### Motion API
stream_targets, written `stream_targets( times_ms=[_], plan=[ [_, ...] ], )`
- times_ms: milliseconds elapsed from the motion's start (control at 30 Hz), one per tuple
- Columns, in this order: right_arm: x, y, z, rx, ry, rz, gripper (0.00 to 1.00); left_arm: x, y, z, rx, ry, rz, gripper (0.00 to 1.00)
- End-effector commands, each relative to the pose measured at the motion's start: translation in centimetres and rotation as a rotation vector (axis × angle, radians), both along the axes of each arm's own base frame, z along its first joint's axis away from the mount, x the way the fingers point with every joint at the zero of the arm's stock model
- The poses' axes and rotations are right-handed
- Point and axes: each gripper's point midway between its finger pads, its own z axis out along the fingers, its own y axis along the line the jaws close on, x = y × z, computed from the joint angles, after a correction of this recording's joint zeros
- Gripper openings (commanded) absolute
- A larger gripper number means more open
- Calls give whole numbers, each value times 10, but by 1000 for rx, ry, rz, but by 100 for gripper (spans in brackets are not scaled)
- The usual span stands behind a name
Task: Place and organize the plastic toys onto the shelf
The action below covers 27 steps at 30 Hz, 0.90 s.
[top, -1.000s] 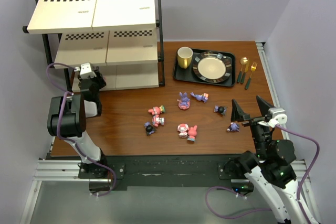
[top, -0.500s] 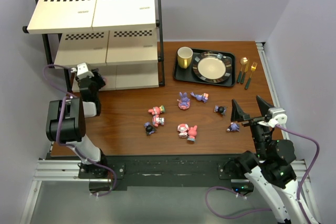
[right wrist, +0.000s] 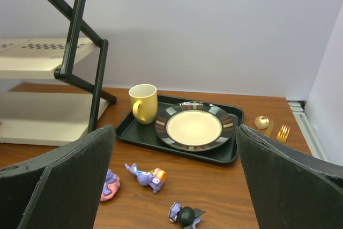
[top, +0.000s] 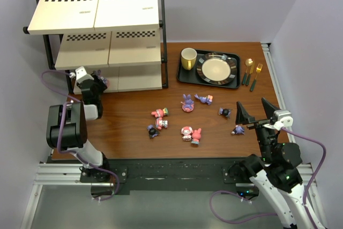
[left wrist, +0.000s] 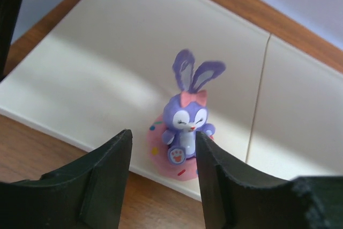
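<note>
With the purple pink-based bunny toy (left wrist: pixel 185 127) set on the cream-boarded shelf (left wrist: pixel 107 63), a clean retreat is required of the parted left gripper (left wrist: pixel 161 151)

The left arm (top: pixel 64 127) has turned slightly beside the shelf (top: pixel 96 12).

I see my left claw (top: pixel 99 80) at the low front-left of the shelf (top: pixel 96 9); toys (top: pixel 187 132) lie scattered on the table (top: pixel 128 116) right of it.

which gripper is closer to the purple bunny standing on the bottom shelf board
Left. The left gripper is right in front of the purple bunny, fingers open; the right gripper sits far across the table.
</note>
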Motion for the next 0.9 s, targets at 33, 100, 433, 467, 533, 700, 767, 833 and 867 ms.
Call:
stream_targets(
  times_ms=[33,100,433,467,533,700,767,833,867],
  plan=[
    [-1,-2,5,14,-22,-7,99,13,3,5,0,-24,13,54],
    [-1,-2,5,15,-21,-6,99,15,4,1,4,-13,15,54],
    [-1,-2,5,13,-22,-6,99,16,7,0,0,-1,30,42],
    [-1,-2,5,13,-23,-7,99,16,8,2,-1,-1,33,41],
    [-1,-2,5,13,-22,-9,99,16,7,3,-4,5,35,40],
    [-1,-2,5,13,-22,-7,99,13,16,12,8,-5,86,40],
    [-1,-2,5,13,-22,-7,99,13,19,14,16,-7,95,39],
    [-1,-2,5,13,-22,-9,99,13,20,11,23,4,98,38],
    [-5,-4,8,23,-39,-7,99,15,21,12,24,3,101,38]
  ],
)
